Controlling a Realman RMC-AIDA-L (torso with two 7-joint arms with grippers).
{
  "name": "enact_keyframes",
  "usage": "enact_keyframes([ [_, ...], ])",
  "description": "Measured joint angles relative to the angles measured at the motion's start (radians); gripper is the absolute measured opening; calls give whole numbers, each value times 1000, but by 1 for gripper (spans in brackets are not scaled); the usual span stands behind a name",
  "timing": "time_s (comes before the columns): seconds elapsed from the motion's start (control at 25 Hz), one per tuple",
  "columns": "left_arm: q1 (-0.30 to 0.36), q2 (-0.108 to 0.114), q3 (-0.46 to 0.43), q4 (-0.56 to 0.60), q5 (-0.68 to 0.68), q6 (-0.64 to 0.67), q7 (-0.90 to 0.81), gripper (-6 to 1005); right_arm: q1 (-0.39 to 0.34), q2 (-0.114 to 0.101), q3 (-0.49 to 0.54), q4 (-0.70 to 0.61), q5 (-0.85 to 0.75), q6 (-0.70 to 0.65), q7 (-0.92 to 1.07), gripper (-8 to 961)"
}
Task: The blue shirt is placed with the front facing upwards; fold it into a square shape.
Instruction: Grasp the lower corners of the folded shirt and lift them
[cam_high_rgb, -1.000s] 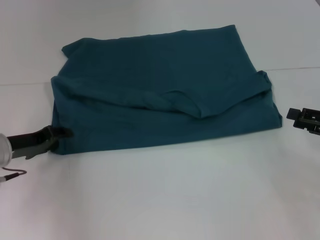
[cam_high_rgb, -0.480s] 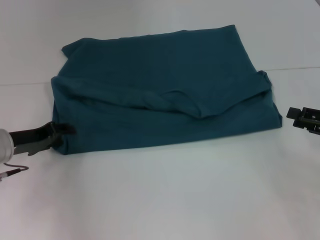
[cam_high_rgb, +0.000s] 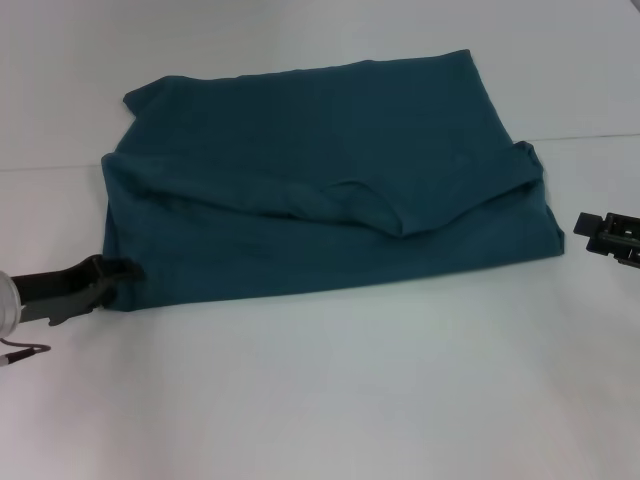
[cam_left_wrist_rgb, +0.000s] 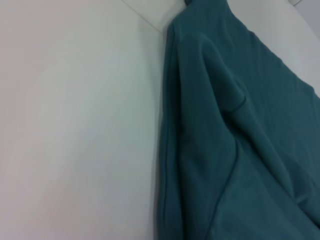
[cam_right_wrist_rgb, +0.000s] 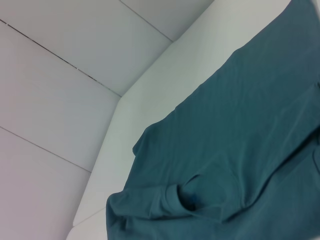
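Note:
The blue shirt (cam_high_rgb: 330, 180) lies folded into a wide, rumpled rectangle on the white table (cam_high_rgb: 350, 400), plain teal side up, with a loose fold (cam_high_rgb: 370, 205) across its middle. My left gripper (cam_high_rgb: 125, 268) sits at the shirt's near left corner, low on the table, part open at the hem there. My right gripper (cam_high_rgb: 592, 228) hovers just off the shirt's near right corner, apart from the cloth. The left wrist view shows the shirt's (cam_left_wrist_rgb: 225, 125) layered edge along the table. The right wrist view looks across the shirt (cam_right_wrist_rgb: 240, 140) from the other side.
A seam line (cam_high_rgb: 590, 138) crosses the white surface behind the shirt's middle. White wall panels (cam_right_wrist_rgb: 60, 75) rise beyond the table's far side. A thin cable (cam_high_rgb: 25, 350) trails beside my left arm. Bare white table stretches in front of the shirt.
My left gripper has stayed at the shirt's corner, and the shirt lies as it did before. The right gripper has barely moved.

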Motion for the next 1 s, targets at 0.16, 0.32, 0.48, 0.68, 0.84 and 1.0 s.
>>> enact_keyframes([
  [0.16,-7,0,8,-4,8,4,-1,540,0,0,0,0,0,0,-1,583],
  [0.32,-18,-1,12,-4,8,3,5,540,0,1,0,0,0,0,-2,583],
  [0.48,-28,0,16,-4,8,1,5,539,0,2,0,0,0,-1,-3,583],
  [0.68,-29,0,20,6,8,-3,3,539,-1,3,6,0,0,-3,-3,583],
  [0.84,-8,-2,11,37,3,6,-11,539,-2,2,10,0,0,-4,-4,583],
  [1.0,28,-5,9,78,5,38,-75,539,-2,1,11,0,0,-4,-3,583],
])
